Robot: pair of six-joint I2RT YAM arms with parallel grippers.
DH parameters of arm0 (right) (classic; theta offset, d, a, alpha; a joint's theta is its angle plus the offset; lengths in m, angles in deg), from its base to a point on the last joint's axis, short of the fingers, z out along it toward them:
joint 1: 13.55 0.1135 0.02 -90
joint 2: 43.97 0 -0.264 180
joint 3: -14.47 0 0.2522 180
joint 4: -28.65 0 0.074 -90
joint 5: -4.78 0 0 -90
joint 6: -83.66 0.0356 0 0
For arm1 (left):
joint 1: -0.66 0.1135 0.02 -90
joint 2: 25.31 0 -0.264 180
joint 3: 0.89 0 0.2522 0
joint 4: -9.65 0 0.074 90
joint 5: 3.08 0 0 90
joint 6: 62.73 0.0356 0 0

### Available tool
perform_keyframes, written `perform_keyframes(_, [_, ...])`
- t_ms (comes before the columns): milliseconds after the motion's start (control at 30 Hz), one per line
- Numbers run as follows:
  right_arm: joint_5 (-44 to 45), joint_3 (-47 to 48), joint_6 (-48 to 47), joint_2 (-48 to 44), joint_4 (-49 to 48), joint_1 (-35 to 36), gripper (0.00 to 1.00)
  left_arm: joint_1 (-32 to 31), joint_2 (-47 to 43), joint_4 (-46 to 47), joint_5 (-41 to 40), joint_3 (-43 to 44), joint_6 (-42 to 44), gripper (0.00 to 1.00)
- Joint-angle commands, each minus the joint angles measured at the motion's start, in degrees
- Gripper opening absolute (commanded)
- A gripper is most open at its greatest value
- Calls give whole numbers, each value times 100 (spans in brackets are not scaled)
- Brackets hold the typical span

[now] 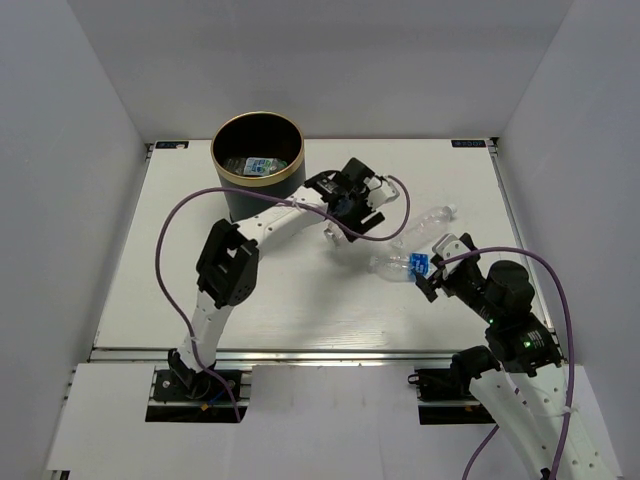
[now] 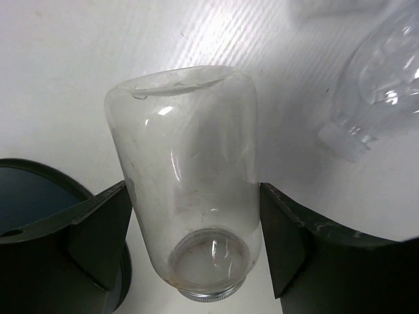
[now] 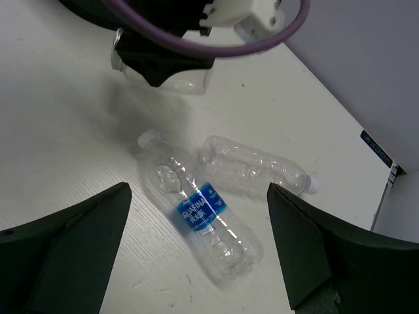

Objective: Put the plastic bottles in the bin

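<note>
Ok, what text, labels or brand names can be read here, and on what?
"AQUAFINA": blue label of the clear water bottle on the table.
Blue sticker at the table's edge: too small to read.
Labelled bottle inside the bin: too blurred to read.
Wide-mouthed clear bottle in the left end effector: no text seen.

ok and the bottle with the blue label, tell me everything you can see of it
The blue-label bottle is clear, thin, crinkled plastic, seemingly empty, with a white cap on and a blue Aquafina label round its middle. It lies on its side on the white table, close beside an unlabelled bottle. The open right gripper hovers over it, not touching.
</note>
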Motion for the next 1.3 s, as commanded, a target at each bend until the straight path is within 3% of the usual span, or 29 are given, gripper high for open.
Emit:
perform_keyframes(0, [-56,-27,94,-69,-105,14,90,-29,-921,409,140,273,-239,0])
perform_keyframes(400, [-73,-79,68,-121,-114,23,90,23,-2388,1525,-826,458,-458,0])
perform_keyframes(633, [-126,-79,50,-139,-79,32,90,199,-3592,3168,-3143,-805,-38,0])
perform_keyframes(800, [-126,-97,32,-121,-88,32,90,576,-3699,3697,-4060,-1317,77,0])
perform_keyframes(1067, [-74,-141,41,-165,-79,40,90,1200,-3040,3917,-4536,-1520,-238,0])
perform_keyframes(1133, [-21,-158,32,-174,-70,14,90,1271,-2847,3917,-4667,-1459,-317,22])
perform_keyframes(1233, [76,-141,-3,-95,-79,23,90,1411,-2609,3768,-4668,-1222,-458,43])
perform_keyframes(1267, [111,-123,-11,-78,-88,14,90,1464,-2548,3768,-4598,-1143,-458,55])
